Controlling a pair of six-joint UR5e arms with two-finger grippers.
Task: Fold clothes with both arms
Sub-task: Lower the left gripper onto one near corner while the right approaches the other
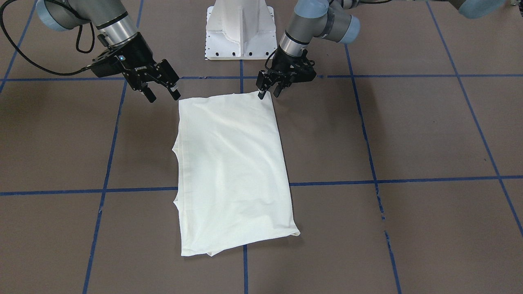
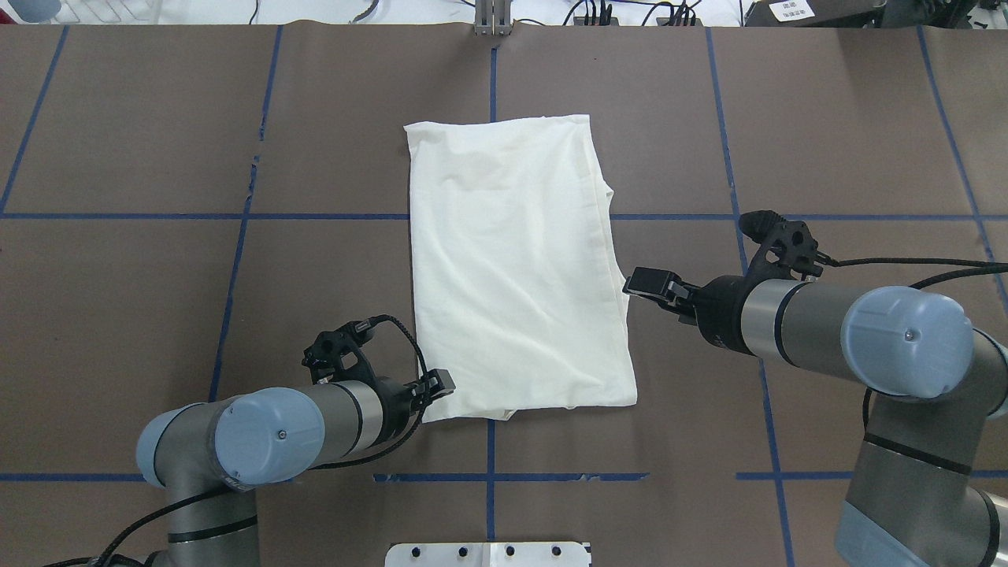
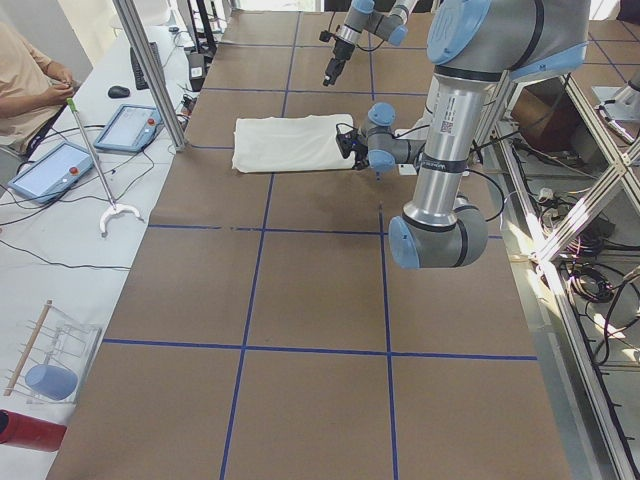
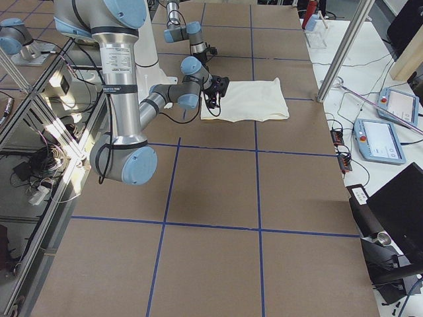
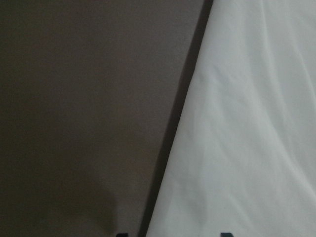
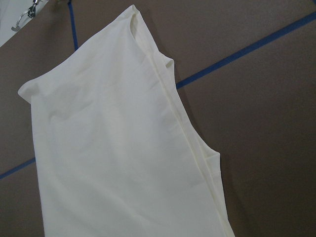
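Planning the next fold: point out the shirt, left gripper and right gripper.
shirt (image 1: 233, 163), front-facing view, middle of the cloth.
left gripper (image 1: 268, 95), front-facing view, between its fingertips.
right gripper (image 1: 164, 98), front-facing view, between its fingertips.

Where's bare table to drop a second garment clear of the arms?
Bare: brown blue-taped table on the robot's left of the folded cream cotton shirt, and the far right squares. Crowded: the shirt's near end, open black left pincer at its corner, open black right pincer beside its right edge.
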